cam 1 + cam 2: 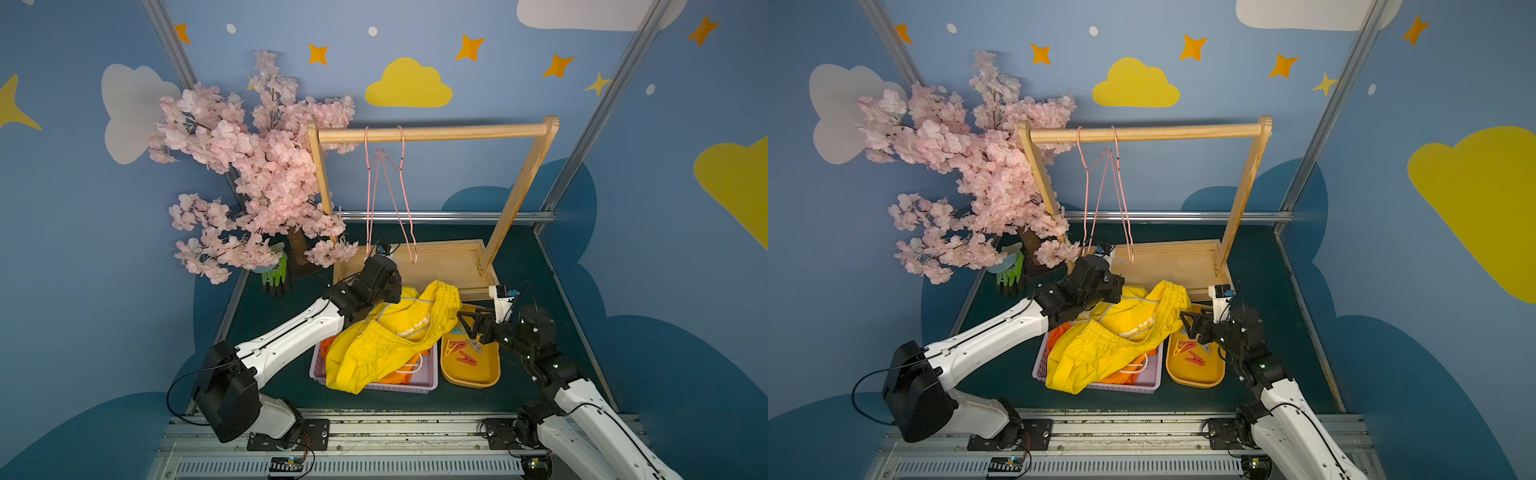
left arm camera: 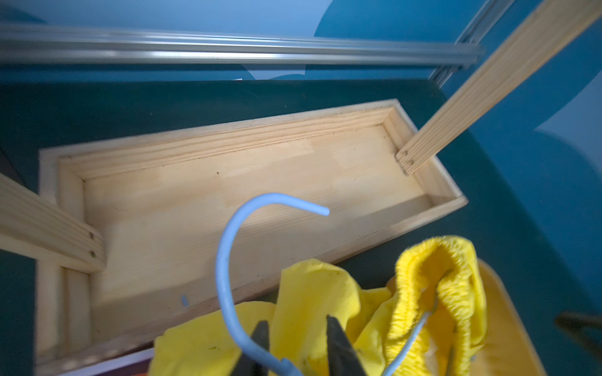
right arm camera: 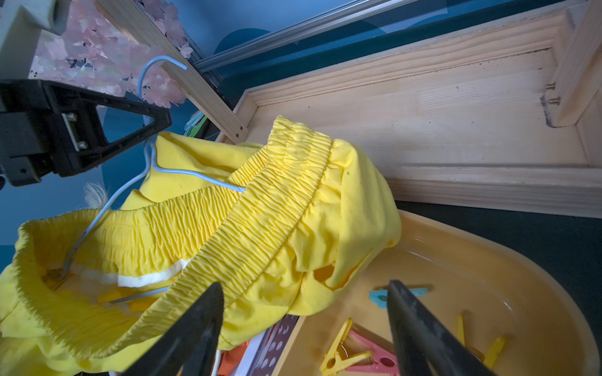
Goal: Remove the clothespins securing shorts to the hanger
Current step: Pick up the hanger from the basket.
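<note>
The yellow shorts (image 1: 374,353) lie heaped over a lilac basket (image 1: 386,387), with orange shorts (image 1: 399,378) underneath. A blue wire hanger (image 2: 224,260) runs through the yellow waistband (image 3: 260,211). My left gripper (image 2: 296,324) is above the shorts' back edge, its jaws closed to a narrow gap around the hanger's neck. My right gripper (image 3: 306,286) stands open with nothing in it, over the seam between the basket and the yellow tray (image 1: 490,374). Several clothespins (image 1: 461,353) lie loose in that tray: yellow (image 3: 338,355), red (image 3: 374,358) and teal (image 3: 378,298). No clothespin shows on the shorts.
A wooden rack (image 1: 432,134) with a tray base (image 1: 449,257) stands right behind the basket, with two pink hangers (image 1: 386,187) on its rail. A pink blossom tree (image 1: 257,166) and green gloves (image 1: 276,272) are at the back left.
</note>
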Tool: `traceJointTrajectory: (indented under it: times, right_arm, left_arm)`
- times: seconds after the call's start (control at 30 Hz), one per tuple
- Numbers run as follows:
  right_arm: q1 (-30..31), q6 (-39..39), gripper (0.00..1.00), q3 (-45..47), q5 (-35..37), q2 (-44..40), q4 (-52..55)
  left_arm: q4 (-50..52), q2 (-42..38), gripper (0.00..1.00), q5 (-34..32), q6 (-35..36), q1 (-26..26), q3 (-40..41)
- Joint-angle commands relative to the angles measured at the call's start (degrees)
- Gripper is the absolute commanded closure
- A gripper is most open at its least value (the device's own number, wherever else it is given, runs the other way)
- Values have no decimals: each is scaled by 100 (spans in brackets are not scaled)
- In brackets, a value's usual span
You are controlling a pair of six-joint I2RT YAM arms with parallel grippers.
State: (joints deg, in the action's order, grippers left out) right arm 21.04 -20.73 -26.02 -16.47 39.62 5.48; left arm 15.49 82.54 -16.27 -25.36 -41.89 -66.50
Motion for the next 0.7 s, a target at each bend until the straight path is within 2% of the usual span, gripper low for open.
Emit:
traceJointTrajectory:
  times: [0.0,0.03,0.07,0.43,0.53,0.67]
  right_arm:
    - [-30,8,22,13,55,-17,95]
    - [-30,1,22,16,56,-18,77]
    - [-30,-1,22,9,56,-16,77]
    - [32,133,24,-227,-323,-77,-134]
    - [88,135,25,-349,-284,-132,-225]
    - [194,131,25,-589,-147,-67,-280]
  left_arm:
    - [-398,-261,90,63,257,19,139]
    - [-529,-330,97,135,392,7,222]
    - [-637,-397,97,179,478,5,284]
    - [-1181,-1439,97,348,1308,-60,719]
    - [-1389,-1730,97,686,1799,-184,888]
    - [-909,-1813,97,739,2458,-526,758]
